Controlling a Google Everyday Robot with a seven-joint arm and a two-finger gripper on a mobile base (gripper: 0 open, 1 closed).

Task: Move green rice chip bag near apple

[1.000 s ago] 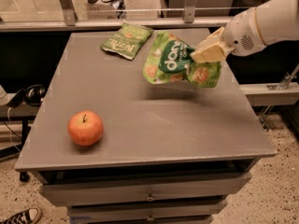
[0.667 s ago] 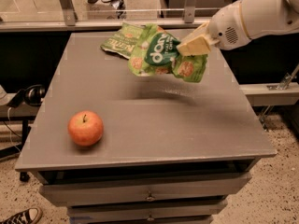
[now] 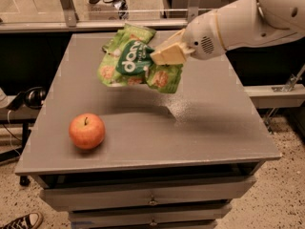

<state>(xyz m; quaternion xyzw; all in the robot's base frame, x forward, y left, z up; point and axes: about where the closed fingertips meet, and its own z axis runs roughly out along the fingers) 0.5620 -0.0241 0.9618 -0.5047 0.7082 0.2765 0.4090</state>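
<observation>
The green rice chip bag is light green with a dark green oval logo and rice cake pictures. It hangs in the air above the middle of the grey table. My gripper is shut on the bag's right upper edge, and the white arm reaches in from the upper right. The red-orange apple sits on the table at the front left, below and left of the bag and apart from it.
A smaller, flatter green chip bag lies at the table's back, partly hidden behind the held bag. Drawers sit under the table's front edge. A shelf stands to the right, headphones to the left and a shoe on the floor.
The gripper has carried the rice chip bag leftward across the table, from the back right toward the middle, closer to the apple. The apple has not moved.
</observation>
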